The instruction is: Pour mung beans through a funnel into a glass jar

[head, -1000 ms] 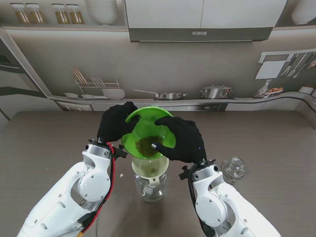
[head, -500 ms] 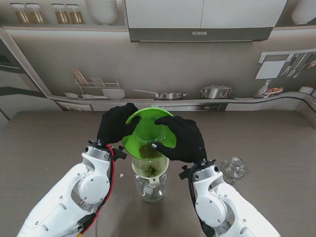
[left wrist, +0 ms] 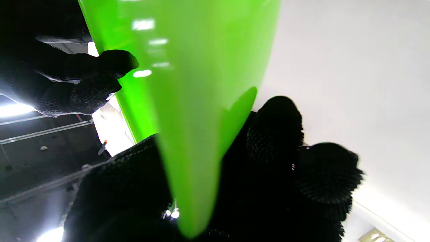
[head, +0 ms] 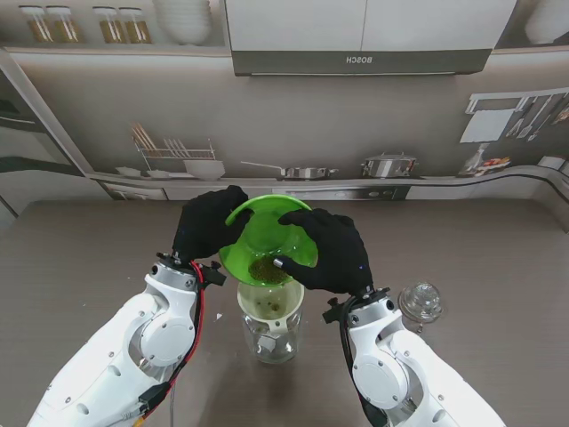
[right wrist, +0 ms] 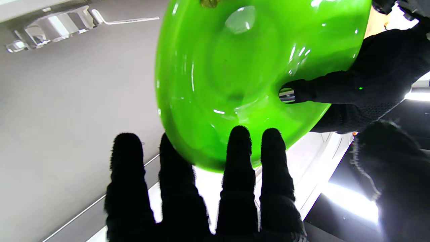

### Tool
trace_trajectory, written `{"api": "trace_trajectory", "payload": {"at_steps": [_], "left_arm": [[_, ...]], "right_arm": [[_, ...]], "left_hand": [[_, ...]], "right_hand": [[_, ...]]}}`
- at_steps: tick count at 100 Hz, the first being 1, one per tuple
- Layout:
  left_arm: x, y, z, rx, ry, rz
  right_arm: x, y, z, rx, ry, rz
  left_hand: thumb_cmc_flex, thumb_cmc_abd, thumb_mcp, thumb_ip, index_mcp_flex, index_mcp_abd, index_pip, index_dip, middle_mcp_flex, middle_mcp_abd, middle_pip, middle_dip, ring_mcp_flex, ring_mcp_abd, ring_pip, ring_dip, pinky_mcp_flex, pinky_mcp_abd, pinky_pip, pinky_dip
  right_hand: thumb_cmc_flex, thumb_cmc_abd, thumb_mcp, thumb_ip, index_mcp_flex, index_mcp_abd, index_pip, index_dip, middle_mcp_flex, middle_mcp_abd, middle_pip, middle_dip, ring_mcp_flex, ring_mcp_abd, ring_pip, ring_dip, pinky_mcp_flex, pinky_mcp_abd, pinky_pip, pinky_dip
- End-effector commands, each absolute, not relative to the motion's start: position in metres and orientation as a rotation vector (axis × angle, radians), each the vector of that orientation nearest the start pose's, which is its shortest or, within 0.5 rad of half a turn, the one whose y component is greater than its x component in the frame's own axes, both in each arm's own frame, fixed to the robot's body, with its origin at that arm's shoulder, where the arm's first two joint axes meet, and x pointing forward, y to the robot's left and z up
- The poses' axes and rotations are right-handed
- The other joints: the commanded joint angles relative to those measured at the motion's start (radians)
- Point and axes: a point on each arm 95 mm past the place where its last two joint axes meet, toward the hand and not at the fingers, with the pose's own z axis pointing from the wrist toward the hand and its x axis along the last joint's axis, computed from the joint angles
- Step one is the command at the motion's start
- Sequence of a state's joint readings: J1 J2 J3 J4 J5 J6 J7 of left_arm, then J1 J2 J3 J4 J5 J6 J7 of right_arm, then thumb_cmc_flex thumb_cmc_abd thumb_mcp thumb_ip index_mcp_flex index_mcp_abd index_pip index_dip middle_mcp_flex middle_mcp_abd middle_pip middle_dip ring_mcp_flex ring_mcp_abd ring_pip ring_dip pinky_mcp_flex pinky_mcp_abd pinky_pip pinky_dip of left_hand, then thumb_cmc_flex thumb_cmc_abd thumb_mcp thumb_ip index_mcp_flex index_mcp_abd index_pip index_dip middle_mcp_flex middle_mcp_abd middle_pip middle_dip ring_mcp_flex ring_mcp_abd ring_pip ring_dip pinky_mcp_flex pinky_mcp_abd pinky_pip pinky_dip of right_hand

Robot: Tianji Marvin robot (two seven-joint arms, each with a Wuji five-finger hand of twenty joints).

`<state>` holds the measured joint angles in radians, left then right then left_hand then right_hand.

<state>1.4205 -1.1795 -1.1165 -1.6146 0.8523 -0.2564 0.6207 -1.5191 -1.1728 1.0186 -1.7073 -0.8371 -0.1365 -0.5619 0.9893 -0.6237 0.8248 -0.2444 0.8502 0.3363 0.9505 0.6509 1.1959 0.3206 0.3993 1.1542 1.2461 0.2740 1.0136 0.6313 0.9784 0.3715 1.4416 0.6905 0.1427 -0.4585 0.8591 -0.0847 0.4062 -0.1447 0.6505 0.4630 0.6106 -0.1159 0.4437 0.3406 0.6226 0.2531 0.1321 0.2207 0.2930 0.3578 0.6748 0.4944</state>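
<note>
A bright green bowl [head: 267, 231] is tipped steeply toward me over a pale funnel [head: 269, 307] that sits in the mouth of a glass jar [head: 271, 342]. Mung beans [head: 267, 269] are gathered at the bowl's low lip, and some lie inside the funnel. My left hand [head: 206, 222], in a black glove, grips the bowl's left rim. On the right rim is my right hand [head: 331, 253]. The right wrist view shows the bowl's inside [right wrist: 242, 74] with my fingers [right wrist: 238, 174] against it. In the left wrist view the bowl wall [left wrist: 188, 84] fills the middle.
A glass jar lid [head: 420, 302] lies on the table to the right of my right forearm. The brown table top [head: 98, 258] ends at a wall printed with a kitchen scene. Both white forearms flank the jar closely.
The bowl has tipped a little further toward me. The heap of beans in it has shrunk and slid to the low lip, with only a few beans now in the funnel.
</note>
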Motion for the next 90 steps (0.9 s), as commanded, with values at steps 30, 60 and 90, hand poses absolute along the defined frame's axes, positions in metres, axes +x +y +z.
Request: {"api": "trace_trajectory", "payload": {"at_steps": [30,60,90], "left_arm": [[0.4109,-0.0565,-0.2135,-0.711,0.860,-2.220],[0.4108,-0.0551,-0.2121,-0.672,0.871,-2.218],[0.4110,-0.0543,-0.2117,-0.646,0.887,-2.211]], "right_arm": [[0.3703,0.0966,-0.2431,0.914,0.935,2.197],[0.3704,0.0963,-0.2429,0.901,0.927,2.199],[0.3691,0.0953,-0.2419,0.885,0.942,2.186]], "left_hand": [[0.125,0.069,0.118,0.060,0.045,-0.132,0.146,0.024,0.028,-0.028,0.022,0.019,0.021,-0.024,0.022,0.002,0.032,-0.053,0.032,-0.009],[0.124,0.069,0.118,0.060,0.041,-0.133,0.152,0.020,0.028,-0.028,0.022,0.019,0.021,-0.026,0.020,0.001,0.033,-0.058,0.031,-0.011],[0.124,0.070,0.118,0.059,0.040,-0.135,0.156,0.017,0.026,-0.030,0.022,0.019,0.021,-0.026,0.018,0.000,0.032,-0.059,0.030,-0.012]], "right_hand": [[-0.026,-0.020,0.029,0.020,0.015,-0.023,0.002,0.008,-0.014,0.016,-0.018,-0.007,-0.010,-0.020,-0.003,-0.017,-0.010,0.030,-0.019,-0.008],[-0.027,-0.024,0.027,0.018,0.020,-0.028,0.002,0.007,-0.017,0.013,-0.017,-0.007,-0.014,-0.022,-0.004,-0.018,-0.014,0.029,-0.019,-0.010],[-0.031,-0.022,0.014,0.019,0.017,-0.034,-0.004,0.005,-0.027,0.015,-0.022,-0.008,-0.026,-0.023,-0.009,-0.020,-0.024,0.029,-0.023,-0.012]]}}
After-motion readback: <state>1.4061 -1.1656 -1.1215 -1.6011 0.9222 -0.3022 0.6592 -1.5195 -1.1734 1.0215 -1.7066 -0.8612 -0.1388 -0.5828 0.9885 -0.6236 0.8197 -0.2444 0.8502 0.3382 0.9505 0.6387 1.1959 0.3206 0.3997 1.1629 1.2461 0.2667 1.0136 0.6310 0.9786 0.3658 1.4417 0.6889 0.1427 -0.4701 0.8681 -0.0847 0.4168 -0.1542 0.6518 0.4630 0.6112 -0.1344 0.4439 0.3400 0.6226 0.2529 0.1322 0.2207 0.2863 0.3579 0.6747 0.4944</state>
